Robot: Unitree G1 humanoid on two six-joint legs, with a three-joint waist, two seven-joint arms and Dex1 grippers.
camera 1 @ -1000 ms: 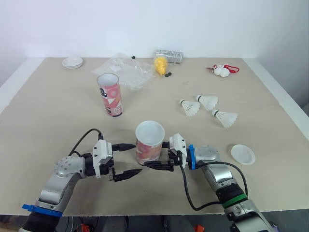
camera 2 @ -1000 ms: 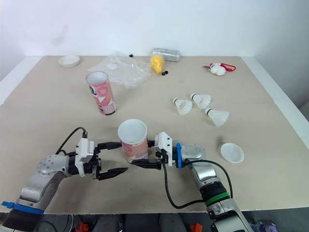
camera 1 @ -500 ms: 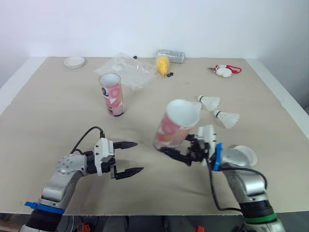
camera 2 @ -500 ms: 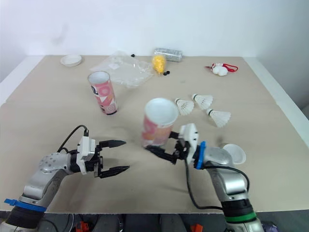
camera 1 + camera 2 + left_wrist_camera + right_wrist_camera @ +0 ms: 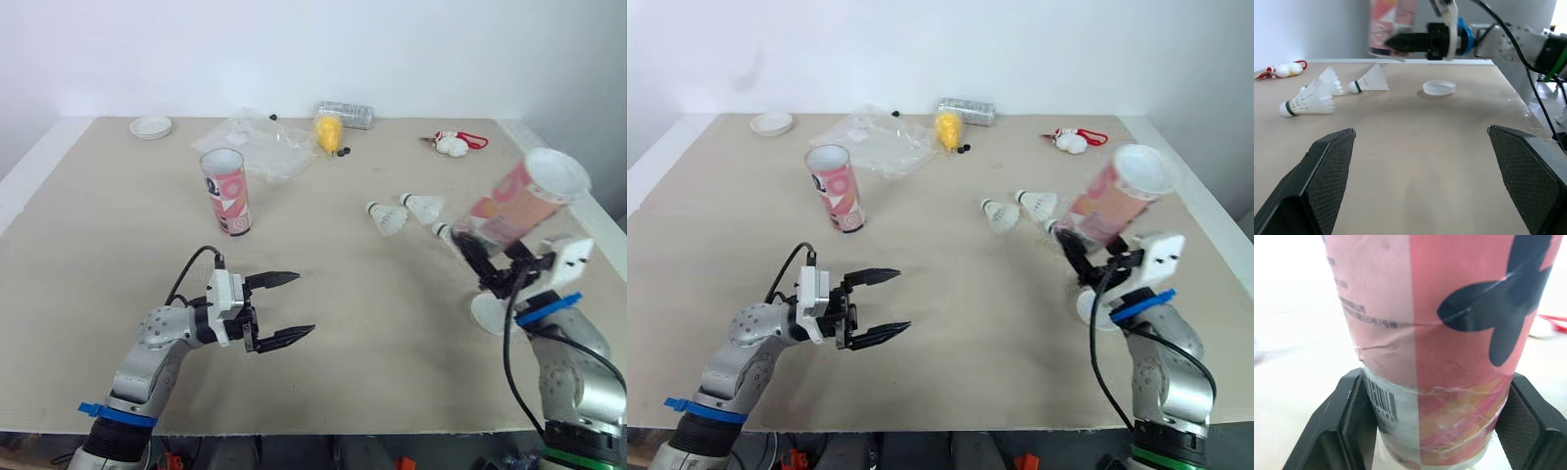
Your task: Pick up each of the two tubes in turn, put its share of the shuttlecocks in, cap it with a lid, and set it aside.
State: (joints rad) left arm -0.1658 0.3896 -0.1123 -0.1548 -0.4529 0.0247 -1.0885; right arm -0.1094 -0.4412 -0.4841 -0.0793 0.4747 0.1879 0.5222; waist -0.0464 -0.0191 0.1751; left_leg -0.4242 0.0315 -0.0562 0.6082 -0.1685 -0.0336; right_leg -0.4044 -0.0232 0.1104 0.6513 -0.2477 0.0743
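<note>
I'm swinging the pink cardboard tube (image 5: pixel 524 201), clamped in the right gripper (image 5: pixel 472 250), up toward the right; left gripper (image 5: pixel 304 305) is staying open.

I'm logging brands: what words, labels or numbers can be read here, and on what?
No text reads clearly.
Held tube: lines of small print and a barcode with digits, too blurred to read.
Standing tube: dark marks on the pink print, too small to read.
</note>
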